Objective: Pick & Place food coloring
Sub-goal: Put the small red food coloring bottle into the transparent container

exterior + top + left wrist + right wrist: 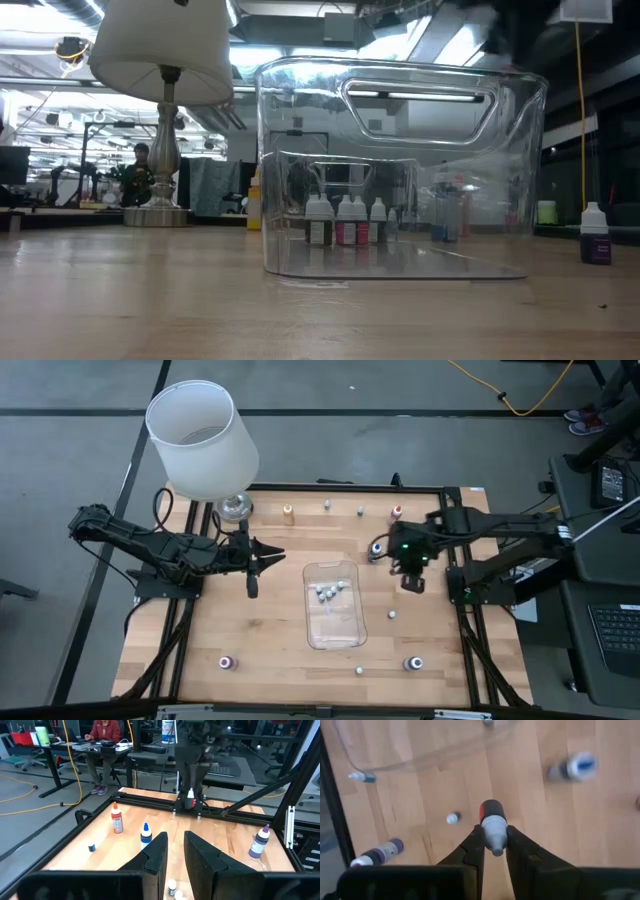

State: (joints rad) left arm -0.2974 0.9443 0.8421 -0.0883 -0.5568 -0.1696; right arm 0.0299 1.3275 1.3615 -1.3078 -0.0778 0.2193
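Nearest the low camera, bare pale wooden table (150, 310), then clear rectangular plastic tray (400, 170) holding a cluster of tiny pale-capped dropper bottles (345, 222). Beyond, white-shaded lamp on a silver base (165, 60). Above the table right of the tray, right gripper (493, 851) pinching a small red-filled bottle with grey cap (492, 825). Left of the tray, left gripper (175, 857) nearly pressed together, holding nothing

Open-plan lab: desks (65, 747), cables (75, 765), exposed ceiling (330, 25).
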